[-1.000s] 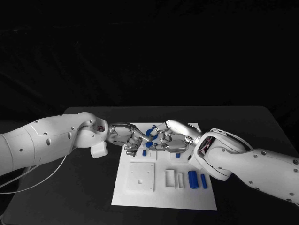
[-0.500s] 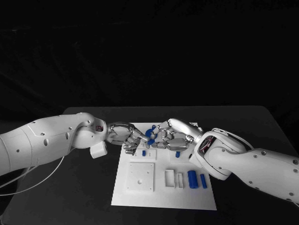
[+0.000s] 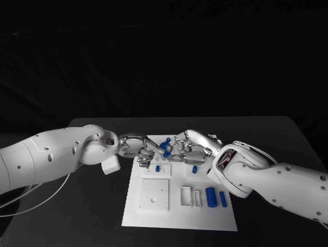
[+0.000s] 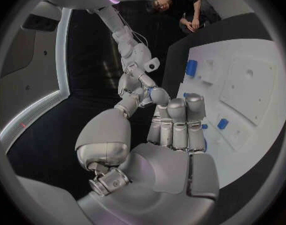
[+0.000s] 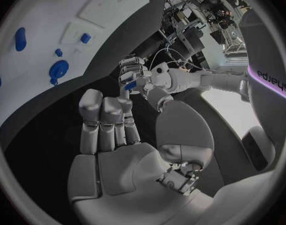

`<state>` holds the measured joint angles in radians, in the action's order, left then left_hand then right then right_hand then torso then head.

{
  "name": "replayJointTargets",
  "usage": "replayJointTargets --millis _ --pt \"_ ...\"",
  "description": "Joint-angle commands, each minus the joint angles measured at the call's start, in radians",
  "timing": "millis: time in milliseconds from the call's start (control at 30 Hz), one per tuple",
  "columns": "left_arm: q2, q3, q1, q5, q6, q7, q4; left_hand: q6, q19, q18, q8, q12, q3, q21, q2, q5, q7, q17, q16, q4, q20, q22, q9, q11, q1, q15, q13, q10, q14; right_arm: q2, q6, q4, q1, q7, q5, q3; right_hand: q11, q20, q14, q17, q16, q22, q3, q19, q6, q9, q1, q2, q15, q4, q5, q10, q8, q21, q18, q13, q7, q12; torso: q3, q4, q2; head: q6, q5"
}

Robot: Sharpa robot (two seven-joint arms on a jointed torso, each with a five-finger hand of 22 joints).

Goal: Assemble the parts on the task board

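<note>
Above the far end of the white task board [image 3: 178, 211] my two hands meet fingertip to fingertip. A small blue part [image 3: 164, 146] sits between them. My left hand [image 3: 138, 149] has its fingers curled and pinches the part [image 5: 130, 85] from one side. From the other side, my right hand [image 3: 187, 149] presses its thumb and a fingertip against the same part [image 4: 153, 90]. Two blue cylinders [image 3: 210, 197] lie side by side near the board's right edge. Two small blue pieces [image 3: 158, 168] stand in the board under the hands.
A white square block [image 3: 154, 194] and a narrow white block [image 3: 187, 195] sit on the board's near half. More blue pieces [image 5: 58, 70] show on the board [image 5: 68, 45] in the right wrist view. Bare black table [image 3: 82, 216] surrounds the board.
Both hands have barely moved, staying together with the blue part between their fingertips. The pieces on the board have not moved.
</note>
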<state>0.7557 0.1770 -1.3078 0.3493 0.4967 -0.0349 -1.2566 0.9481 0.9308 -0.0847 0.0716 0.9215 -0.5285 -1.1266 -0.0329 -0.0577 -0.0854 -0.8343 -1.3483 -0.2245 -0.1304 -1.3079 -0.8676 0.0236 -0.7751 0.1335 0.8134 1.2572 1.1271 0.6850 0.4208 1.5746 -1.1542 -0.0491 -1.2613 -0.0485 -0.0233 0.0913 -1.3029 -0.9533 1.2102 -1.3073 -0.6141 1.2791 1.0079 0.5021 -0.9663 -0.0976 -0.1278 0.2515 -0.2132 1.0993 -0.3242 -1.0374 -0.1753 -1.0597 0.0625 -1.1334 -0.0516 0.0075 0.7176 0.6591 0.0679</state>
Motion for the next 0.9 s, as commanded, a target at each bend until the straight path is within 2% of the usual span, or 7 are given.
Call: replayJointTargets --millis 33,333,633,900 --pt "0.000 0.000 -0.001 -0.010 -0.055 -0.018 -0.006 -0.007 -0.004 -0.018 0.001 0.002 0.007 0.005 -0.008 0.007 -0.010 0.001 0.006 0.004 -0.091 0.000 0.003 -0.003 -0.005 -0.005 0.001 -0.002 0.003 0.000 -0.006 0.001 0.001 0.015 -0.012 0.000 -0.003 0.006 -0.002 -0.001 -0.003 -0.014 -0.005 0.003 0.031 0.001 0.009 0.000 -0.007 -0.002 -0.005 0.005 -0.001 -0.003 -0.086 -0.002 0.023 -0.001 -0.0001 0.0001 0.000 -0.001 0.001" --pt "-0.002 0.000 -0.001 -0.010 -0.059 -0.023 -0.004 -0.005 -0.002 -0.019 0.002 0.003 0.008 0.006 0.001 0.006 -0.009 0.001 0.005 0.015 -0.091 0.001 0.011 -0.003 -0.008 -0.005 0.001 -0.001 0.005 -0.003 -0.010 0.000 0.001 0.016 -0.013 0.000 -0.003 0.007 -0.002 -0.001 -0.003 -0.013 -0.006 0.003 0.031 0.001 0.010 -0.001 -0.007 -0.003 -0.005 0.005 -0.001 -0.003 -0.086 -0.002 0.023 -0.001 -0.0001 -0.0001 0.000 0.000 0.001" --pt "-0.004 0.000 -0.001 -0.010 -0.036 -0.015 -0.003 0.018 -0.001 -0.020 0.015 0.005 0.003 0.003 0.033 0.005 -0.004 0.000 0.003 0.002 -0.092 -0.001 0.022 0.002 -0.052 0.000 0.001 0.003 0.008 -0.006 -0.007 -0.005 0.001 0.016 -0.013 0.000 -0.003 0.007 -0.003 -0.001 -0.003 -0.013 -0.006 0.004 0.031 0.001 0.011 -0.002 -0.007 -0.003 -0.006 0.005 -0.001 -0.003 -0.086 -0.002 0.022 -0.001 0.0000 -0.0001 0.001 0.002 0.001" --pt "-0.008 0.000 -0.001 -0.009 -0.027 -0.012 -0.003 0.033 0.000 -0.019 0.023 0.006 0.012 0.002 0.038 0.004 0.000 -0.001 0.002 0.001 -0.092 -0.002 0.029 0.006 -0.059 0.003 0.000 0.007 0.009 -0.010 -0.008 -0.005 0.001 0.016 -0.014 0.000 -0.003 0.007 -0.003 -0.001 -0.003 -0.013 -0.007 0.004 0.031 0.001 0.011 -0.002 -0.007 -0.004 -0.006 0.005 -0.001 -0.003 -0.086 -0.002 0.022 0.000 -0.0002 -0.0004 0.000 0.004 0.001"
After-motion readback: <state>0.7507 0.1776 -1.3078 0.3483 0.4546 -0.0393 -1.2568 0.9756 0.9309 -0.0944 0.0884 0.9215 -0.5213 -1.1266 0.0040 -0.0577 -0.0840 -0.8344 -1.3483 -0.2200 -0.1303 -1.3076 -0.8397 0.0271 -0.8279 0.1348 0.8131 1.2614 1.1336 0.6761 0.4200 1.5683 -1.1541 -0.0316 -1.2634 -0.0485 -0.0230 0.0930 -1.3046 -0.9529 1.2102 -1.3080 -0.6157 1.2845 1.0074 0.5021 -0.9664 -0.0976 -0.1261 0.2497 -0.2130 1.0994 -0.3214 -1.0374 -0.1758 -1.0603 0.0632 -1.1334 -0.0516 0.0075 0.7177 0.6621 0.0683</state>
